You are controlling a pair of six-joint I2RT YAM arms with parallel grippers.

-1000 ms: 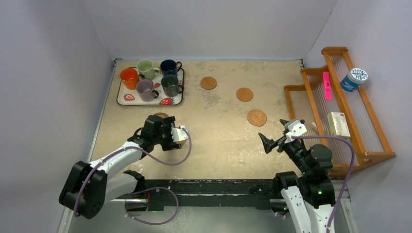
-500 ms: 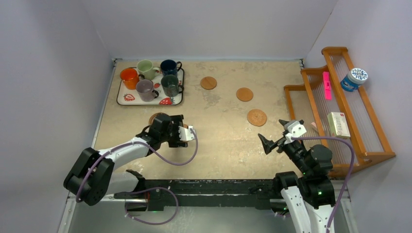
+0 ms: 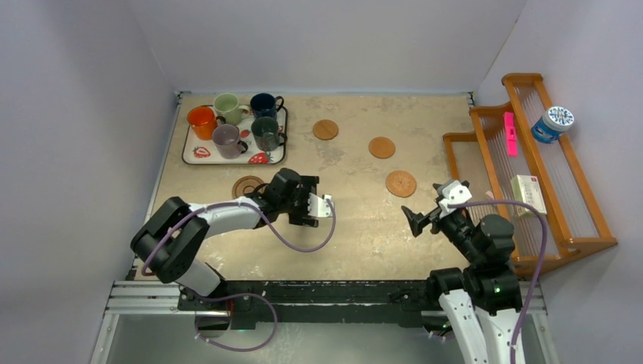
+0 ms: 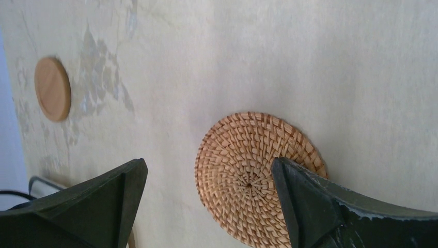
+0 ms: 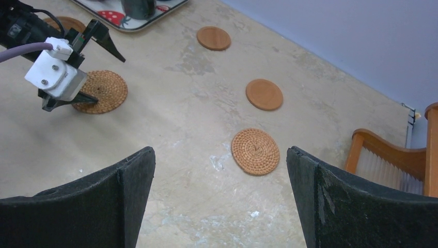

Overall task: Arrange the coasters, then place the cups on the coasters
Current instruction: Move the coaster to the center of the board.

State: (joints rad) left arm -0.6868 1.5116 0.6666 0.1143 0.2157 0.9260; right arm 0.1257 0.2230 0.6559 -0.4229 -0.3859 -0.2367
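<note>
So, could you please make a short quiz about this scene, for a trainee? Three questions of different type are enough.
1. True or false: all five cups stand on the tray.
2. Which coaster lies under the open left gripper? A) a plain one B) a woven one C) the dark ringed one
3. Count the coasters that show in the right wrist view.

Key: 1 true; 2 B; 3 five.
</note>
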